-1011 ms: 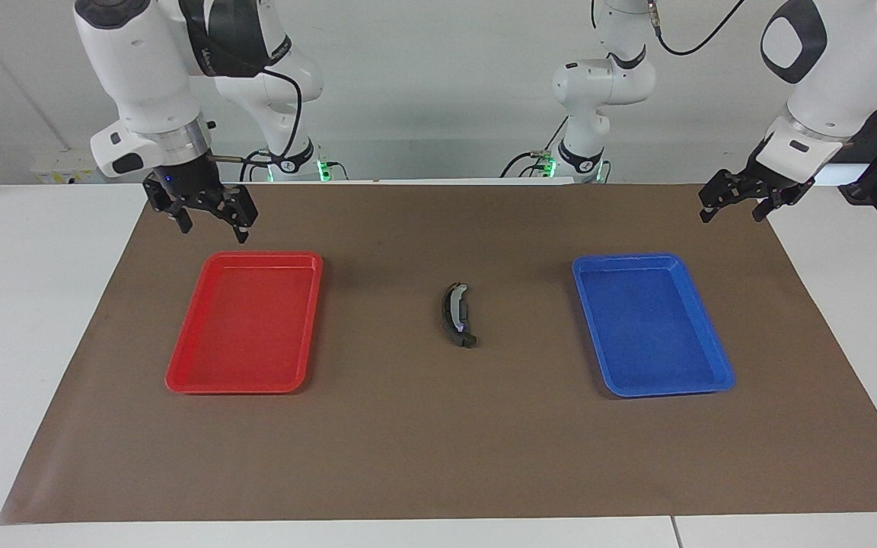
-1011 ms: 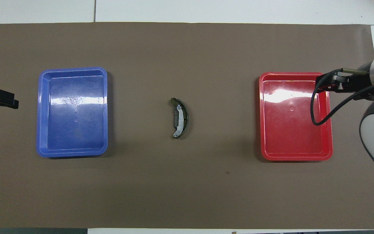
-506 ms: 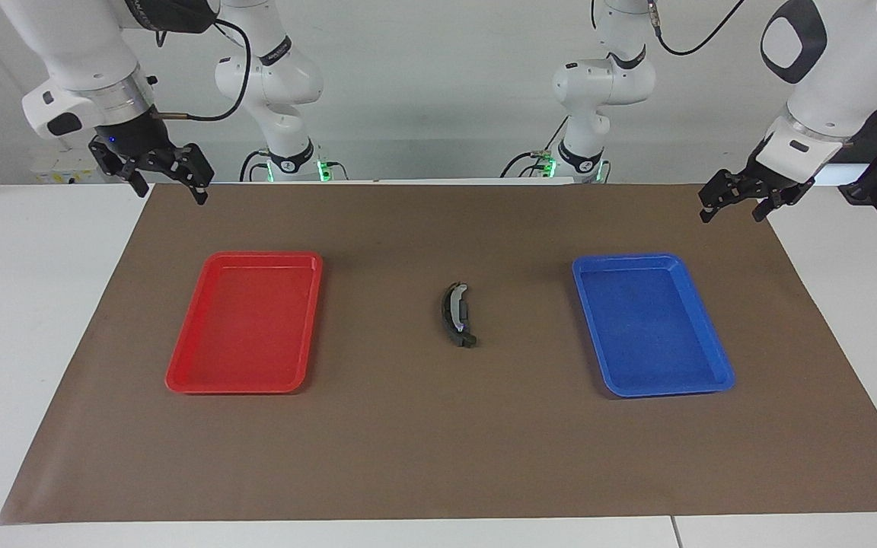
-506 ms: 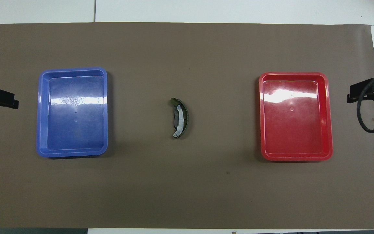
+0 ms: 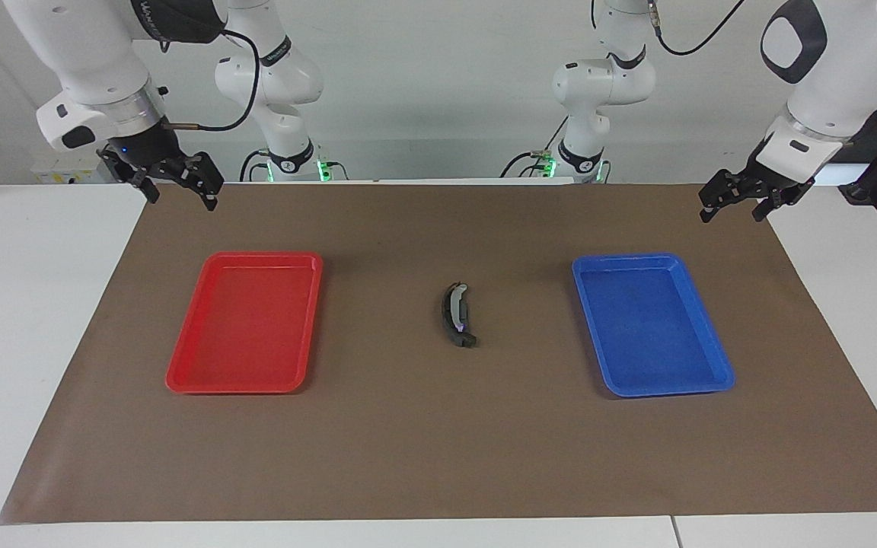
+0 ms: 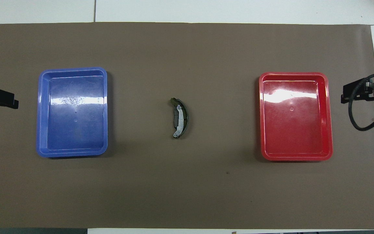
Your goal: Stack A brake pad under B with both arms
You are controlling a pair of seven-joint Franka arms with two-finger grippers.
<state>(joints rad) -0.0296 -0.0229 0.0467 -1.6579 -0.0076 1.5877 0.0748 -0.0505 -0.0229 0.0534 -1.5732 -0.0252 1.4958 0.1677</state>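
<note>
B, the arc-shaped brake shoe with its silver strip, lies at the middle of the brown mat, between the two trays. It rests on the A brake pad, whose dark flat edge shows beside the shoe's inner curve. In the overhead view the shoe covers most of the pad. My right gripper is open and empty, raised over the mat's corner at the right arm's end. It also shows in the overhead view. My left gripper is open and empty, raised over the mat's edge at the left arm's end and waiting. It also shows in the overhead view.
An empty red tray lies toward the right arm's end and an empty blue tray toward the left arm's end. A brown mat covers most of the white table.
My right gripper has risen and drawn away from the red tray's near rim to the mat's corner. The left arm, the shoe and the pad have not moved.
</note>
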